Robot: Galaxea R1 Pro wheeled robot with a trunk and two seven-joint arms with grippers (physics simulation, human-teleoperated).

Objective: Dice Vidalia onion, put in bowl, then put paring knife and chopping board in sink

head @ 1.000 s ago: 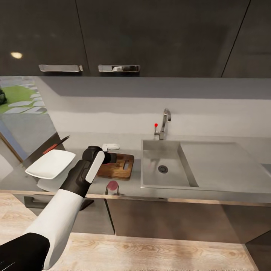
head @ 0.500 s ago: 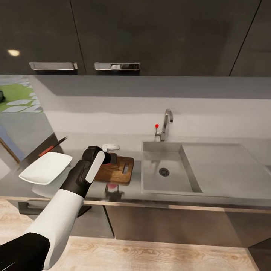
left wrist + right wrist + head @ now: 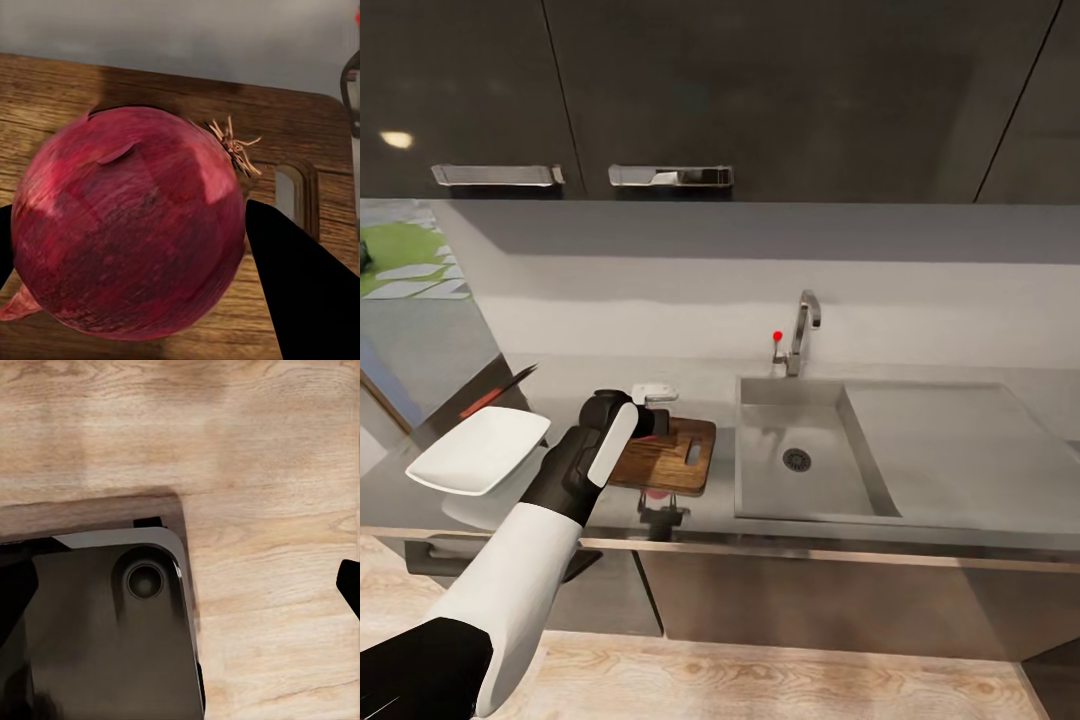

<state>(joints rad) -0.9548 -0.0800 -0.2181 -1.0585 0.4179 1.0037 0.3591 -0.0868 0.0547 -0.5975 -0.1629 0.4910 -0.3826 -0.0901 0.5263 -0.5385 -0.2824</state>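
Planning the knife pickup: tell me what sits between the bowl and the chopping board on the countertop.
In the head view, the left arm crosses the stretch between the bowl and the chopping board. The countertop under it is hidden there.

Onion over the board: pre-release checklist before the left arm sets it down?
1. Onion held between the left gripper fingers: ok, a dark finger shows on each side of it.
2. Chopping board under the onion: ok, wood grain and handle hole show behind it.
3. Onion touching the board: cannot tell.
4. Paring knife off the board: ok, it lies on the countertop behind the bowl.
5. Sink emptied of the onion: ok, only the drain shows in the basin.
6. Right gripper ready for the knife: not ok, it faces the wooden floor.
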